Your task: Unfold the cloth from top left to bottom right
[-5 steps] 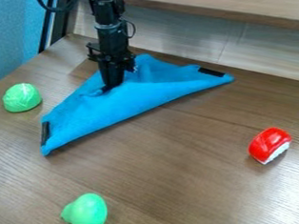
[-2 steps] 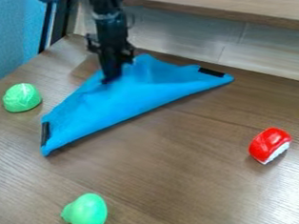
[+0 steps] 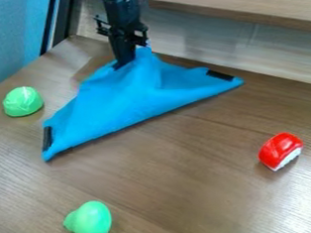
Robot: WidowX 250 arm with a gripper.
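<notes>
- Near edge, left of center: green pear-shaped toy [image 3: 90, 223] is lying on the desk [image 3: 183, 191], narrow end pointing left.
- Right side, a bit farther: red-and-white sushi toy [image 3: 281, 151] is sitting on the desk, white side facing near-right.
- Mid-desk, left of center: blue cloth [image 3: 127, 100] is lying as a rough triangle. Long axis is running near-left to far-right; the long edge is facing the near-right side.
- Cloth's near-left corner is carrying one black strip [image 3: 47, 138], running roughly near to far.
- Left of the cloth, apart from it: green lettuce-like toy [image 3: 22, 101] is resting on the desk.
- Cloth's far-right corner is carrying the other black strip [image 3: 219, 75], slanting down to the right.
- Cloth's far side is bunching up, with its peak pointing away from the long edge.
- Hand [image 3: 120, 66] is hanging over that far side, grasping the cloth there, tips pointing nearly straight down.
- Behind: wooden ledge [image 3: 244, 6] is running along the far side.
</notes>
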